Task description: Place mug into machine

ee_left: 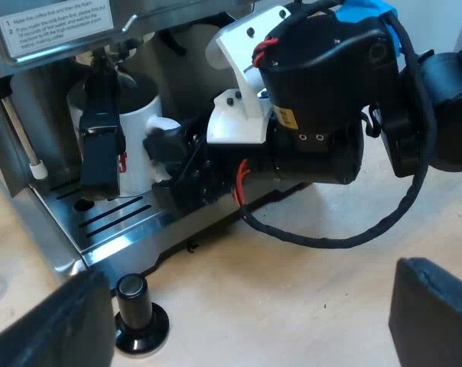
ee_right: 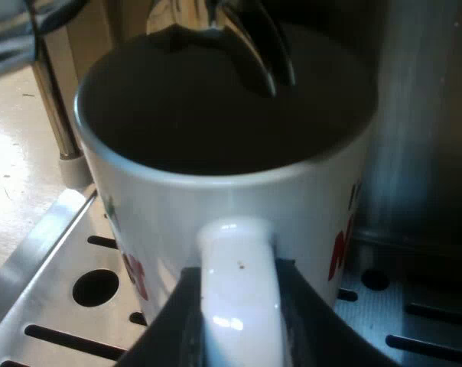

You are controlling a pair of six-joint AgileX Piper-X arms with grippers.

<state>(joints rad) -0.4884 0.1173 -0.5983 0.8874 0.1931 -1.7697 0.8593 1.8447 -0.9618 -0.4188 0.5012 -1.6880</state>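
Left wrist view, largest first: steel espresso machine (ee_left: pixel 17 130) standing on the pale desk (ee_left: pixel 307 290), slotted drip tray (ee_left: pixel 116 222) at its front. Next, right arm (ee_left: pixel 315 99), bulky and black with a white bracket, stretched low over the desk toward the tray, wrist about level, right end effector (ee_left: pixel 171 149) at the handle of the mug (ee_left: pixel 143 115). Left end effector (ee_left: pixel 246 279) hovering above the desk near the tray's edge, fingers (ee_left: pixel 434 306) spread wide, gripping nothing. White mug upright on the drip tray inside the machine's front, partly behind the dark handle of the holder (ee_left: pixel 101 138). Smallest: tamper (ee_left: pixel 139 313) with a black knob, upright on the desk just beside the tray's front edge.

Right wrist view, close on the same mug: glossy white, red print on its wall, interior in shadow, rim directly beneath the holder's metal spouts (ee_right: pixel 216 23). Black fingers (ee_right: pixel 170 329) closed against both sides of the white loop handle, touching it. Thin steam wand (ee_right: pixel 55 115) just beside the mug, over the tray's edge.
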